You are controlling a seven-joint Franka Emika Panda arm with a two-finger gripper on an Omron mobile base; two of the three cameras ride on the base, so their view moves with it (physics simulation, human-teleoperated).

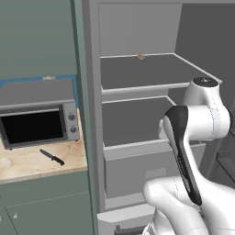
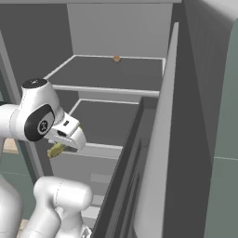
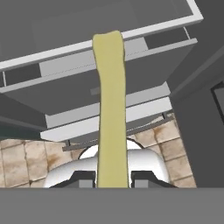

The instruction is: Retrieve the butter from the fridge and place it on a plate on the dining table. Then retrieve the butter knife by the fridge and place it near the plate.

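My gripper (image 2: 58, 148) is shut on the butter (image 2: 56, 150), a pale yellow stick that hangs from the hand in front of the open fridge (image 1: 94, 114). In the hand view the butter (image 3: 109, 105) runs up from between the fingertips (image 3: 143, 177) over the fridge's lower drawer (image 3: 70, 94). The butter knife (image 1: 52, 157), black-handled, lies on the marbled worktop left of the fridge, in front of the toaster oven. The plate and the dining table are out of view.
The fridge door (image 2: 158, 139) stands open close on the arm's right. A small brown item (image 1: 141, 57) sits at the back of the upper shelf. A grey toaster oven (image 1: 39, 117) takes up the worktop behind the knife. Tiled floor (image 3: 26, 157) lies below.
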